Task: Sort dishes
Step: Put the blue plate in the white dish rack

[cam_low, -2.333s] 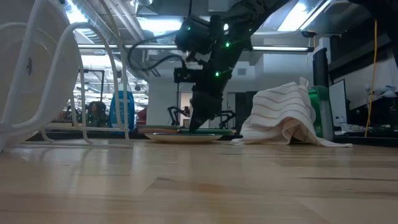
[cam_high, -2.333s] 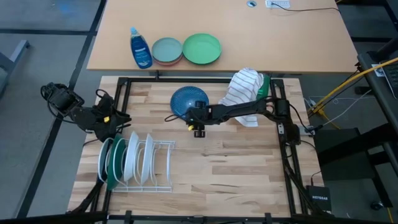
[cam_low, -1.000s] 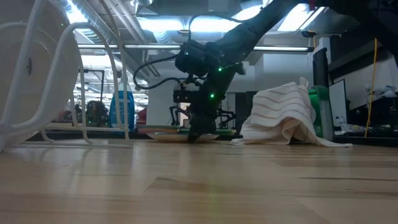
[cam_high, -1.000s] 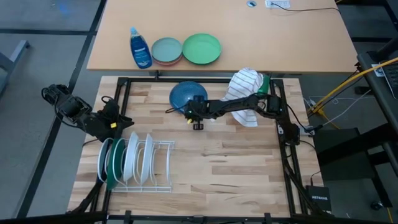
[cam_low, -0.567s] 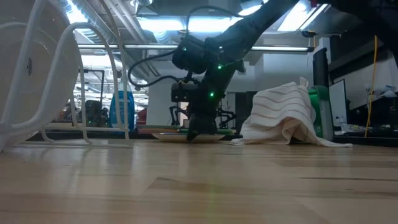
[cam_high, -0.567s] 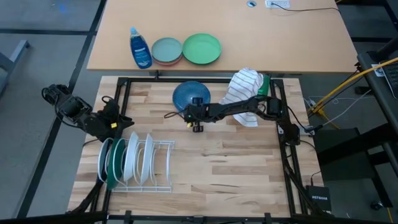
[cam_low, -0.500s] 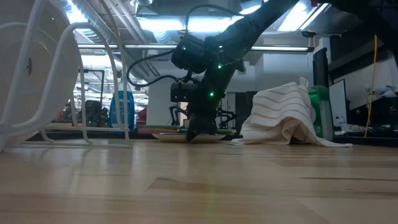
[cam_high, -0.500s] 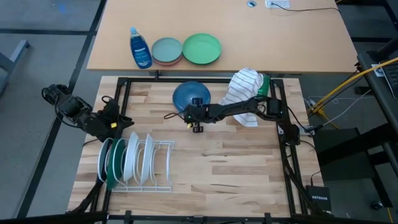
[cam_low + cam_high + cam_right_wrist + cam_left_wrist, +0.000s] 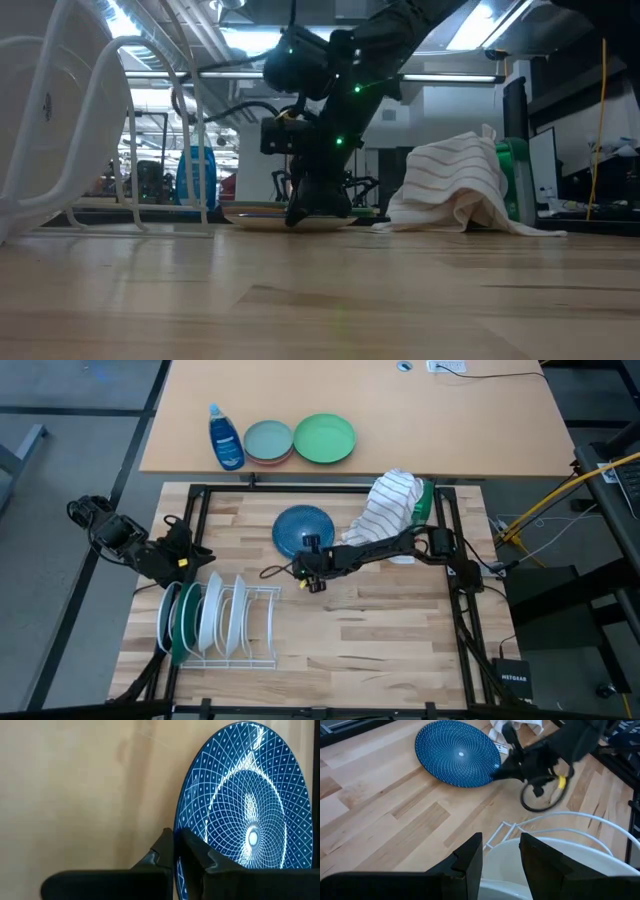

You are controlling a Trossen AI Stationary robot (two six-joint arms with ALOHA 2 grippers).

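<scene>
Right pincer [image 9: 176, 851] clamps blue plate's [image 9: 303, 529] near rim; bare table [image 9: 400, 630] beside.

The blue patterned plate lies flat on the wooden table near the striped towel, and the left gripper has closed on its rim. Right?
Not quite: the right gripper has closed on the blue patterned plate's rim, as the right wrist view shows. The left gripper hangs over the rack.

Blue plate [image 9: 240, 810] with white dotted web pattern; striped towel [image 9: 385, 505].
</scene>
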